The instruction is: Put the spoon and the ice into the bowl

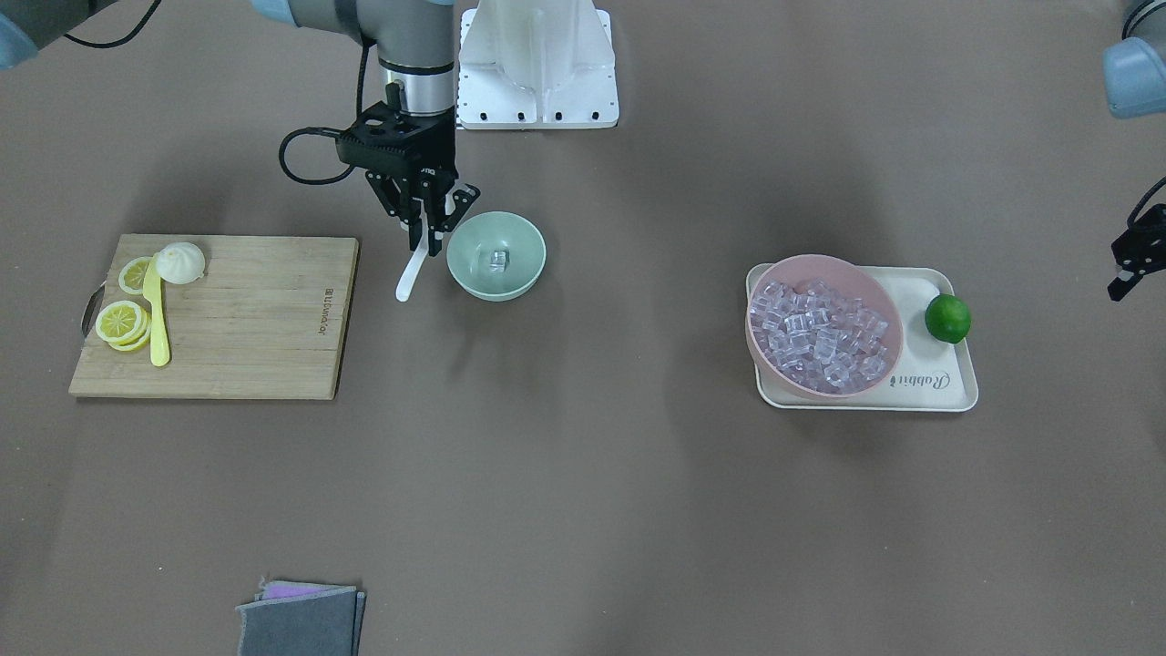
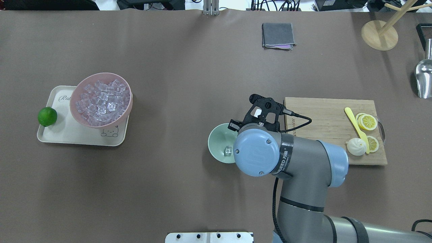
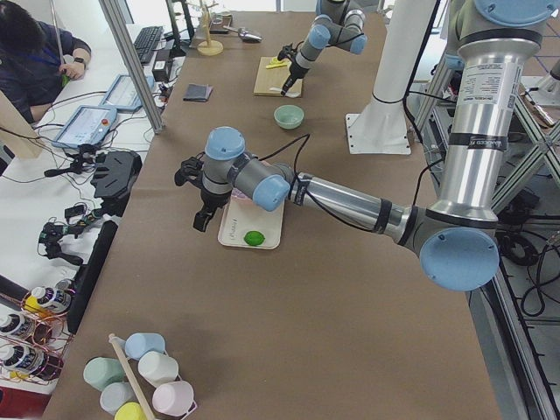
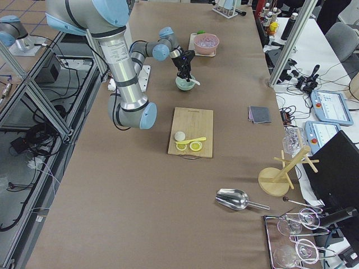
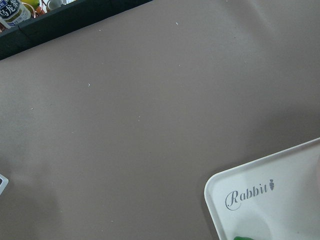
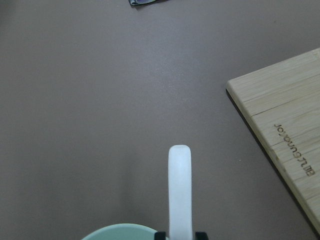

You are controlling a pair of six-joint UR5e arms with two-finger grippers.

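Observation:
My right gripper is shut on the white spoon and holds it just beside the mint-green bowl, on the cutting board's side. The spoon's handle sticks out from between the fingertips, over the table; its scoop is hidden. One clear ice cube lies in the mint bowl. Many more ice cubes fill the pink bowl. My left gripper hangs at the view's edge beyond the tray; it is wide open.
The pink bowl and a lime sit on a cream tray. A wooden cutting board holds a yellow knife, lemon slices and a white bun. A grey cloth lies at the table's far edge.

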